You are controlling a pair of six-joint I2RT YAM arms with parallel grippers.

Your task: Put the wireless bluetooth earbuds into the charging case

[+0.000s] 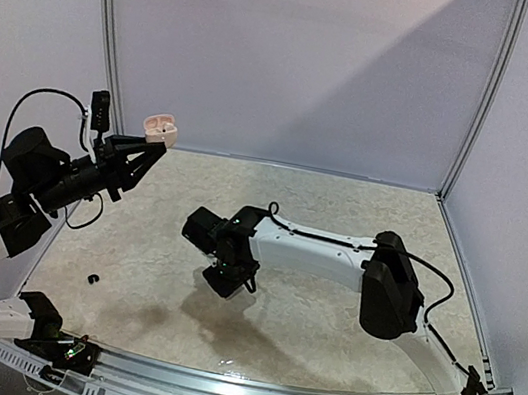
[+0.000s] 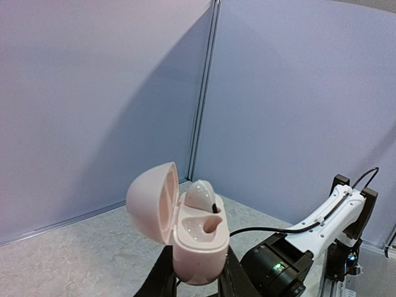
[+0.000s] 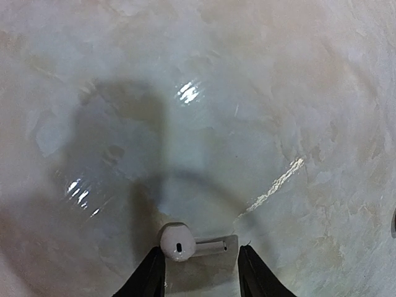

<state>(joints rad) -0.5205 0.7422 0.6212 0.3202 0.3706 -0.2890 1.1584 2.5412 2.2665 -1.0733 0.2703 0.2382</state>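
**Fig.** Left wrist view, bottom edge: my left hand [image 2: 197, 275] has its two dark fingers [image 2: 162, 278] closed on the base of the charging case [image 2: 198, 241]. The case is a pale pinkish-white shell held upright in the air, with its lid [image 2: 151, 198] hinged open to the left.

Only this view looks closely into the case. One white seated earbud [image 2: 201, 194] rests in the farther socket, with a dark mark at its edge, and the nearer socket [image 2: 209, 226] shows as a bare hollow.

In the top view the same case is only a small pale shape at my left fingertips. It is raised near the far-left corner of the counter [image 1: 361, 224], against the grey panel wall [image 1: 297, 61].

The top view alone shows a small black object [image 1: 93, 279] lying on the counter near my left arm; it is too small to identify.

Centre: my right hand [image 1: 230, 281] points down at the counter and hides what lies beneath it. The right wrist view shows it: a white loose earbud [image 3: 178, 242] lies on the glossy counter between my right fingers [image 3: 148, 278]. Its rounded head is just beside the left-side finger and its stem points toward the other. The fingers stand apart, gripping nothing.

Right: my right arm [image 1: 335, 255] stretches back to its base at the near right edge.
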